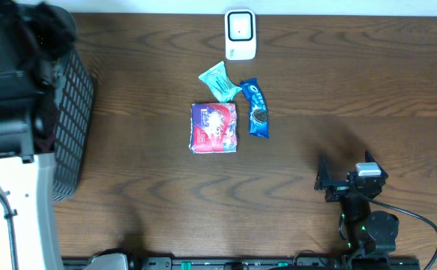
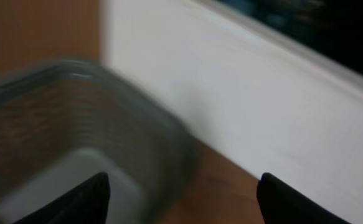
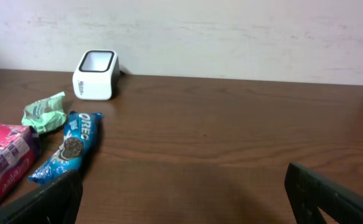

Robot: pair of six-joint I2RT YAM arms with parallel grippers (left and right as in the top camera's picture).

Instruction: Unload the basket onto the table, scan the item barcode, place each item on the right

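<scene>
Left end effector [image 2: 181, 202] hangs released and empty over the basket [image 1: 72, 112], likely the drop-off bin; right end effector [image 3: 187, 202] waits spread, Oreo pack [image 1: 258, 109] lying on the worktop [image 1: 338, 82] near the scanner [image 1: 240, 34].

Left arm [image 1: 8, 120] at 9 o'clock edge of overhead view. Left gripper [image 2: 184, 190]: fingers spread wide, nothing between them. Right arm [image 1: 368, 217] at 5 o'clock. Right gripper [image 3: 181, 196]: jaws fully apart, empty.

Blurred: basket [image 2: 56, 93] beneath left hand [image 2: 182, 186]. Cut by frame edge: pink packet [image 3: 0, 165], left of right hand [image 3: 181, 186].
</scene>
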